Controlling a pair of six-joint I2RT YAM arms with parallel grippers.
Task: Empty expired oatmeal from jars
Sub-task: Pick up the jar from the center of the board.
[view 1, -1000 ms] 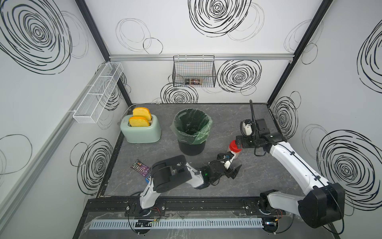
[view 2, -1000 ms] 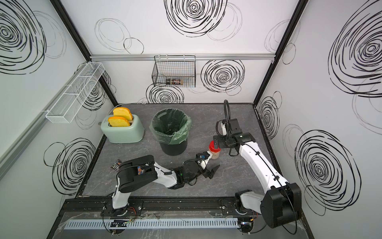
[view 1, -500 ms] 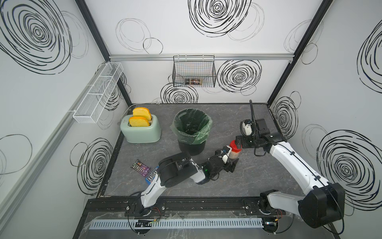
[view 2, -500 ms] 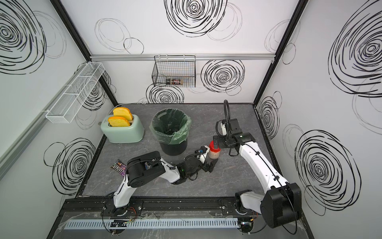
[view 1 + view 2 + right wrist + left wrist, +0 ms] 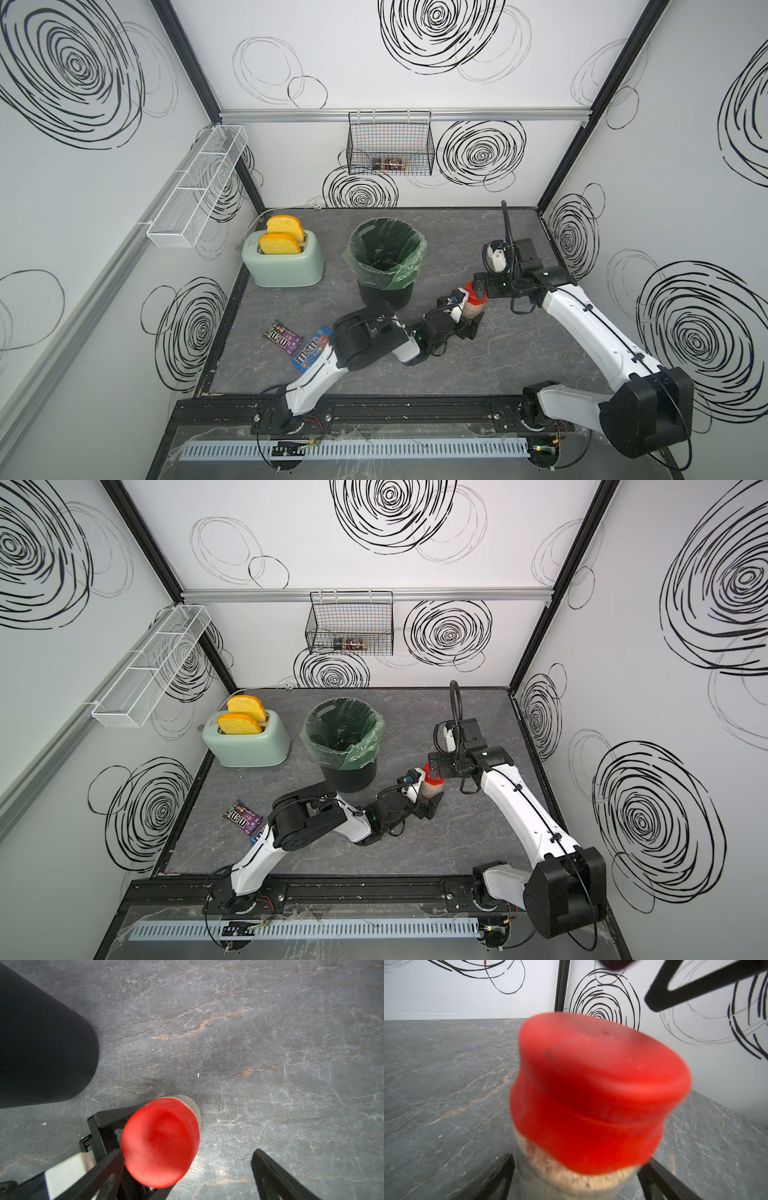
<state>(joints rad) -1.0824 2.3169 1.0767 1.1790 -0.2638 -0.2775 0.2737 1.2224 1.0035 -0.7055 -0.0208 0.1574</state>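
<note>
- While its red lid (image 5: pixel 591 1095) is screwed on, the jar (image 5: pixel 473 312) stands upright on the grey table (image 5: pixel 270 1043), near the foot of the bin (image 5: pixel 384 266). The oatmeal (image 5: pixel 602 1181) fills it to just under the lid. Judging by that, none has been emptied yet.
- Left gripper (image 5: pixel 468 326): down at table level, jaws spread wide, one finger on each side of the jar's lower body. No clamp is visible. Whether a finger touches the wall I cannot tell.
- Right gripper (image 5: pixel 187 1153): poised over the lid, jaws released and wide, holding nothing. In the right wrist view the lid sits nearer one finger than the other, so it is off-centre.
- Step in hand (my reading): left braces the jar, right takes the lid to unscrew it.
- Risk 1: closing off-centre, the nearer finger would meet the lid first and shove it sideways. With the jar unclamped, it could tip or slide.
- Risk 2: the clear wall looks slick. A weak left grip would let the jar turn with the lid, which would then not loosen.
- Risk 3: both grippers crowd the same small jar, so the fingers could collide during the descent.
- Risk 4: the jar is brim-full, so once it is open any tilt short of the bin would scatter flakes on the table.
- Surroundings: the bin has a green liner and an open mouth. The toaster (image 5: pixel 286 262) and the candy packets (image 5: pixel 282 337) are well apart from the jar.
</note>
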